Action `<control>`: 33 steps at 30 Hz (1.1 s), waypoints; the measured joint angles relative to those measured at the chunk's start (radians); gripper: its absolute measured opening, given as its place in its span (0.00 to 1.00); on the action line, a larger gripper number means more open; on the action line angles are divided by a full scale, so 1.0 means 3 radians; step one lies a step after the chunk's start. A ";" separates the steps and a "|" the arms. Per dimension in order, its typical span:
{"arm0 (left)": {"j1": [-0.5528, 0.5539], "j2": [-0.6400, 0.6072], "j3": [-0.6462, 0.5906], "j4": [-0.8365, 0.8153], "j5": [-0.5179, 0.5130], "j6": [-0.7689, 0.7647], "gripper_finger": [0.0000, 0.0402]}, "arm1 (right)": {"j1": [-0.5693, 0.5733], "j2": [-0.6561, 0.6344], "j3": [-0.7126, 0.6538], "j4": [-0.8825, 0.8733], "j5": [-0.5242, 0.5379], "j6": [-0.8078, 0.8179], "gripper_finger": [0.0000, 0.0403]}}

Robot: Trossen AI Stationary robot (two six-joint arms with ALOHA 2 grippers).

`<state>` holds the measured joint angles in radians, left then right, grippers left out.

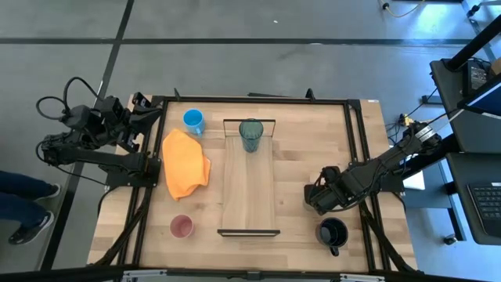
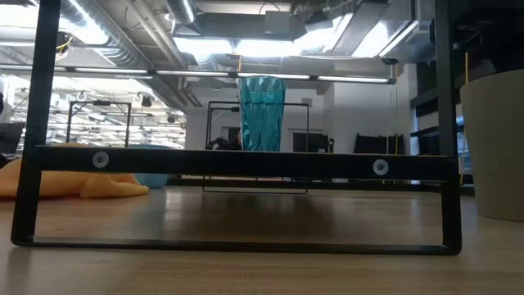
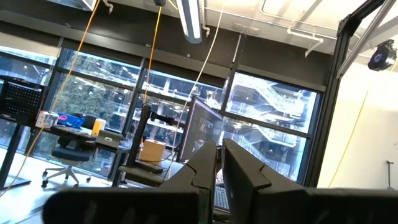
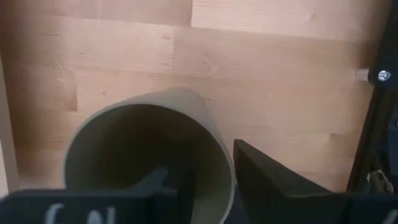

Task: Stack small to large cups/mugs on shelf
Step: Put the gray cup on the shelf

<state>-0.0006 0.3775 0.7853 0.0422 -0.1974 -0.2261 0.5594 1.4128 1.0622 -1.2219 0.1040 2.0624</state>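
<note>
The light-wood shelf lies along the table's middle. The teal tumbler stands upright on its far end and also shows in the low view. The blue mug stands at the far left and the pink cup at the near left. The black mug stands at the near right. My right gripper is right of the shelf, closing on the olive-green cup, which it hides in the high view. My left gripper is shut and empty, parked off the table's left edge. My right gripper is closing on the olive-green cup's wall at the rim. One finger is inside the cup and one is outside. The fingers come from above, pointing down. The cup stands upright, and in the low view its base appears to rest on the table.
An orange cloth lies crumpled left of the shelf. Black frames stand at both short ends of the shelf, one near and one far. Bare tabletop lies between the shelf and the right edge.
</note>
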 joint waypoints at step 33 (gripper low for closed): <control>0.0000 0.0001 0.0000 0.0000 0.0001 0.0000 0.06 | -0.0140 0.0000 0.0005 0.0171 0.0154 -0.0098 0.04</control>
<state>-0.0006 0.3777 0.7853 0.0422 -0.1970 -0.2262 0.5174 1.4128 1.0637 -1.1707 0.1501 2.0329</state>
